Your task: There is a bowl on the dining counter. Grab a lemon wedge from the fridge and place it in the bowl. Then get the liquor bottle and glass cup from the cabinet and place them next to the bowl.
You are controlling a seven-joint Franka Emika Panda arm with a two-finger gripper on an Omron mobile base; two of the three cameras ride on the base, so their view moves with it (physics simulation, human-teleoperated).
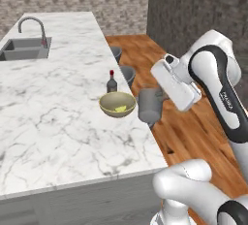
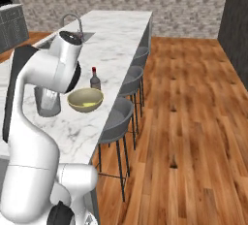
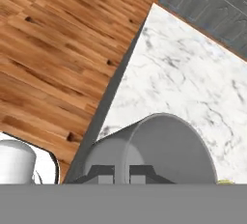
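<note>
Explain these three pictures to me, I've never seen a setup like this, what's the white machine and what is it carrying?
The white machine is a robot arm on a base that can drive, in a computer-rendered kitchen. Two pictures come from cameras on that base, behind the arm to its left and to its right. The third comes from a camera on the hand, looking along the gripper.

On the marble counter stands a bowl with a yellow lemon wedge in it. A small liquor bottle stands just behind the bowl. A sink sits at the far end, and stools line the counter's side.

The gripper is shut on a grey glass cup, held up over the counter's near end, short of the bowl.
</note>
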